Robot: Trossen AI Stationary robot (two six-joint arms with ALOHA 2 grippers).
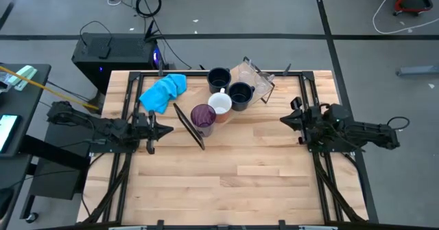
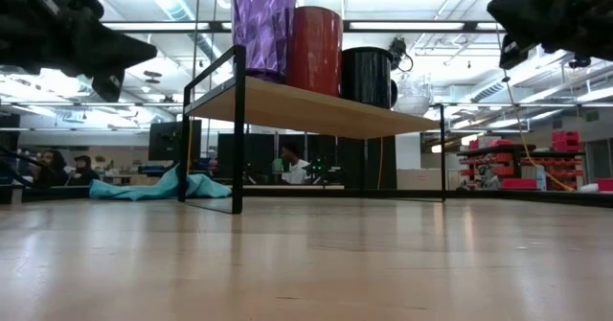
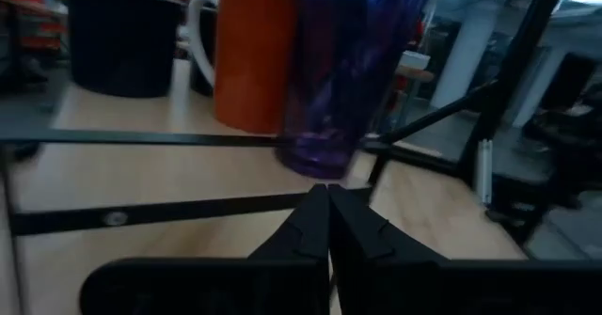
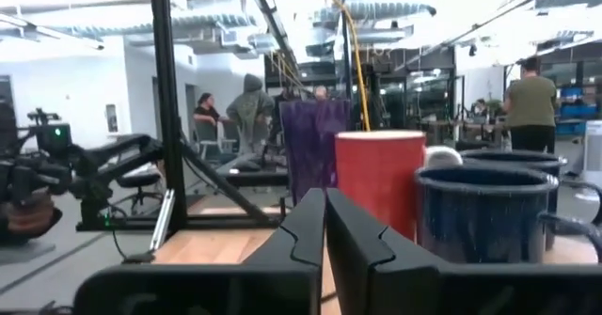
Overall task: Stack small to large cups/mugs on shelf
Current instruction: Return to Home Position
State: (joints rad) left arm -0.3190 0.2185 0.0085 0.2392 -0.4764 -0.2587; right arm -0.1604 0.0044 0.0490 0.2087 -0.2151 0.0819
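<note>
While the left gripper (image 1: pixel 163 130) hangs over the table's left side with its fingers pressed together on nothing, the right gripper (image 1: pixel 285 120) hangs over the right side, likewise closed and empty. Between them the shelf (image 2: pixel 316 110) carries a purple tumbler (image 1: pixel 203 117), a red-sided white mug (image 1: pixel 220 103), a dark navy mug (image 1: pixel 241 94) and clear cups (image 1: pixel 251 75). A second navy mug (image 1: pixel 219 78) stands just beside the white one.

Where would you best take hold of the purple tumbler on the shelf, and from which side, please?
I'd grip the purple tumbler around its faceted wall, mid-height, coming level from the side of the left gripper. It stands upright at that end of the shelf, has no handle, and the red mug crowds its other side.
</note>
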